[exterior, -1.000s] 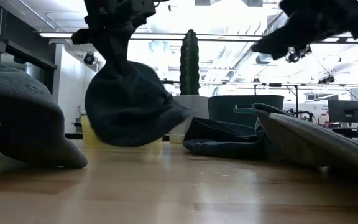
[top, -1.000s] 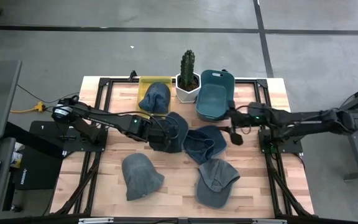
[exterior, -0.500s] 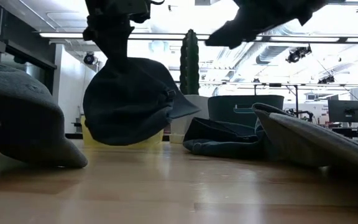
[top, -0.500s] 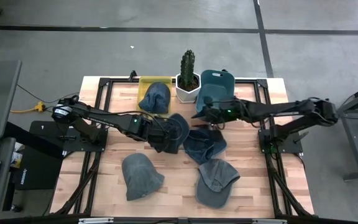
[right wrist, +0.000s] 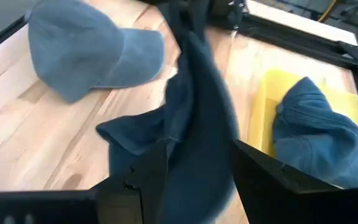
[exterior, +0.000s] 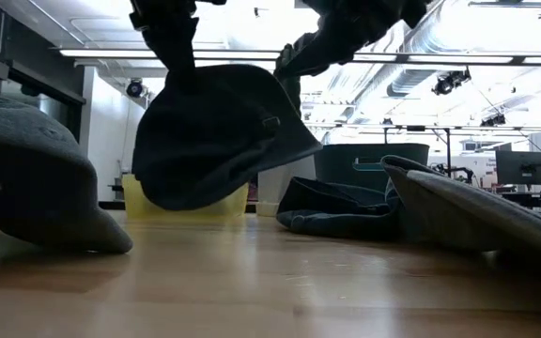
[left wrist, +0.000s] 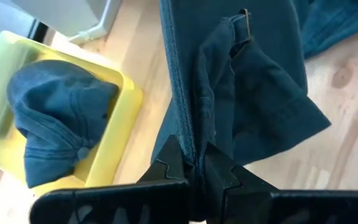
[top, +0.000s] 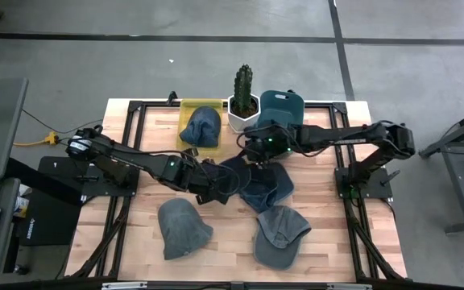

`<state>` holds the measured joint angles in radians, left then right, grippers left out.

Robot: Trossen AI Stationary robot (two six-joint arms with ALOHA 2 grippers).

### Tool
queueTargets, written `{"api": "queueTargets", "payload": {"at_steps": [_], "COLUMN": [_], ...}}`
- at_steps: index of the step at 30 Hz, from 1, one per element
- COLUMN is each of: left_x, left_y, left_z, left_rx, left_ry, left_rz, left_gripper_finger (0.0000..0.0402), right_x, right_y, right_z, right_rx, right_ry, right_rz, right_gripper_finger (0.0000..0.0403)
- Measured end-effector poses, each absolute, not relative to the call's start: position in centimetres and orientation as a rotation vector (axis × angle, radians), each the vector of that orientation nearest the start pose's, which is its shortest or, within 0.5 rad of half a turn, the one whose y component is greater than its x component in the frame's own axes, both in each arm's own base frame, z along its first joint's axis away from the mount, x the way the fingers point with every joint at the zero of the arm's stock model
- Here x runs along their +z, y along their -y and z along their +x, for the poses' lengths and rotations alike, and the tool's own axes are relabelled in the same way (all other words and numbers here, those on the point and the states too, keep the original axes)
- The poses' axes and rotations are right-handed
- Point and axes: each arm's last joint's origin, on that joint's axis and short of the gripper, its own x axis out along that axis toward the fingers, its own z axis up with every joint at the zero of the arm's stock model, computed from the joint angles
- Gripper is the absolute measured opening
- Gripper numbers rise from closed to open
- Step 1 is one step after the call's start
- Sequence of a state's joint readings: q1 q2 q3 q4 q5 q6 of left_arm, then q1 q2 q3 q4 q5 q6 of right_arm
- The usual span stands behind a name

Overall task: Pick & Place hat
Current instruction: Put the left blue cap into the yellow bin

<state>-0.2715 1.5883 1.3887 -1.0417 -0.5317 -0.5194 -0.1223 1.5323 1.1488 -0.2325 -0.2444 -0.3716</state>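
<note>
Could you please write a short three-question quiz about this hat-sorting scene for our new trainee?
1. True or false: the left gripper is shut on the dark blue cap.
2. What lies in the yellow tray? A) a cactus B) a cap C) nothing
3. The right gripper has its fingers ____ around the lifted cap.

Key: 1 true; 2 B, the blue cap in the tray; 3 open.

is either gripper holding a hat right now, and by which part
The left gripper is shut on the dark blue cap's bunched fabric edge. The right gripper is open around it, not gripping.
</note>
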Motion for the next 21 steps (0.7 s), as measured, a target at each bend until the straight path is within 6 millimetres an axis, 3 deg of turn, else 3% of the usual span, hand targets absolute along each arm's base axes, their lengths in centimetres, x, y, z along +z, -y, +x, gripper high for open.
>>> {"api": "queueTargets", "payload": {"at_steps": [13, 21], "left_x": [29.0, 29.1], "left_y": [6.8, 6.7], "left_z": [29.9, 29.9], "left_rx": [0.475, 0.478], "left_ry": [-1.059, -1.054], "left_rz": [0.072, 0.121], "left_gripper_finger": [0.0000, 0.0000], "right_x": [29.4, 28.2], "right_y": [4.2, 4.0], "right_z": [34.5, 35.0], "right_rx": [0.125, 0.204], "right_ry": [-0.590, -0.618], "right_rz": [-0.326, -0.272], "right_gripper_finger": [0.0168, 0.0168]}}
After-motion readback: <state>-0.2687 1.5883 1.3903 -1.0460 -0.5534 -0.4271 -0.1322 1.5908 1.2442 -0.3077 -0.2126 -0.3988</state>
